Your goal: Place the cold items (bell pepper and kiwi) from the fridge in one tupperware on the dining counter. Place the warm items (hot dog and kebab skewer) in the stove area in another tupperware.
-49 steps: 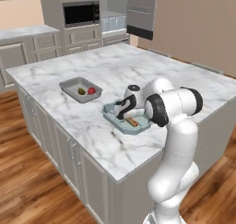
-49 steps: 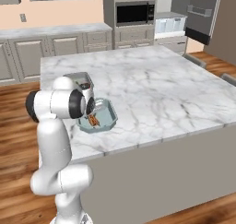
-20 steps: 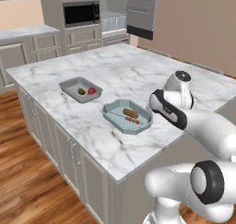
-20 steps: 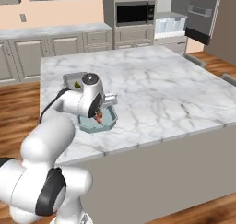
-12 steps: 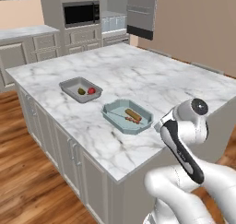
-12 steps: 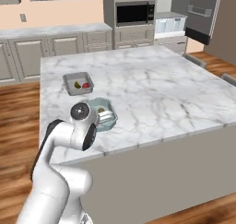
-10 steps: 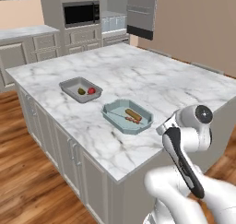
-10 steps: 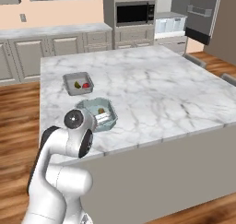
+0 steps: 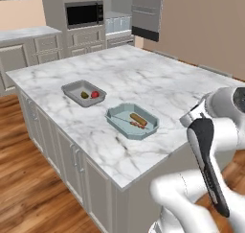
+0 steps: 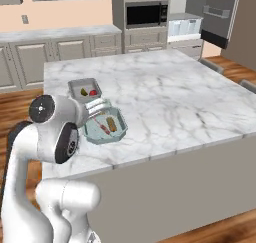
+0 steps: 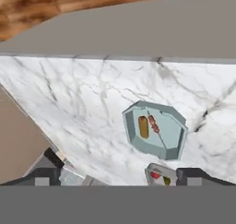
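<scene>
A teal tupperware (image 9: pixel 114 118) (image 10: pixel 91 133) (image 11: pixel 173 135) on the marble dining counter (image 9: pixel 143 74) holds a hot dog (image 9: pixel 139 119) (image 10: pixel 111 124) (image 11: pixel 143 127) and a kebab skewer (image 9: pixel 132 124) (image 10: pixel 101 125) (image 11: pixel 153 124). Behind it, a grey tupperware (image 9: pixel 72 89) (image 10: pixel 79 83) (image 11: pixel 152 169) holds a green kiwi (image 9: pixel 84 95) (image 10: pixel 83 92) (image 11: pixel 166 179) and a red bell pepper (image 9: pixel 95 94) (image 10: pixel 93 92) (image 11: pixel 156 175). My gripper (image 11: pixel 120 177) hangs high above the counter, open, its fingertips (image 11: pixel 41 176) wide apart with nothing between them.
The arm's bulky white links (image 9: pixel 215 131) (image 10: pixel 55 127) fold close to the base at the counter's near edge. At the back stand the open fridge (image 9: pixel 146 11), a microwave (image 9: pixel 83 14) and cabinets. Wood floor (image 9: pixel 28 198) surrounds the island.
The arm has drawn back from the teal tupperware and folded toward the base, with the hand now high over the counter. Both tupperwares and the food in the grey one have stayed put, but the hot dog has shifted off the skewer and now lies beside it.
</scene>
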Available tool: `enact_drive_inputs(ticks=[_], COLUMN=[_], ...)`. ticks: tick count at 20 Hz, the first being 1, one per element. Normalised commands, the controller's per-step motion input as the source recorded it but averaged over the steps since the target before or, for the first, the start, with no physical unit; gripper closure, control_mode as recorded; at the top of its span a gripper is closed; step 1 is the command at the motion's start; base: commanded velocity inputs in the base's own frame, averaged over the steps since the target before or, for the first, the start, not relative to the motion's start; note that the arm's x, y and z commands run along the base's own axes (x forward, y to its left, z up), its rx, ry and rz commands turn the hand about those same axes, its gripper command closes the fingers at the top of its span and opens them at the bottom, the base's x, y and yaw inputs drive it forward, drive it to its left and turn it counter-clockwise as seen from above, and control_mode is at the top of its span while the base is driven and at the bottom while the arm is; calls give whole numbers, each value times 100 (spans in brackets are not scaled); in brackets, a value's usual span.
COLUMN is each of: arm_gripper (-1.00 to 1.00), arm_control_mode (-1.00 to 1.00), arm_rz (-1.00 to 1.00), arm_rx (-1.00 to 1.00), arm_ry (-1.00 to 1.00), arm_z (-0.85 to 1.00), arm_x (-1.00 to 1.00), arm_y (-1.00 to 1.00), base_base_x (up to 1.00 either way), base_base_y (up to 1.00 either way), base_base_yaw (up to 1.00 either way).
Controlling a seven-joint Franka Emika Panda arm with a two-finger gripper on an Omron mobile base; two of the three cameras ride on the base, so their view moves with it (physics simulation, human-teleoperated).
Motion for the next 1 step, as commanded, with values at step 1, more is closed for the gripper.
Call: enact_drive_inputs(ticks=[1], arm_gripper=[-100], arm_control_mode=[-100], arm_rz=[0], arm_rx=[-20], arm_ry=[-43], arm_z=[0], arm_x=[-100], arm_y=[0], base_base_x=[0], base_base_y=[0], base_base_yaw=[0])
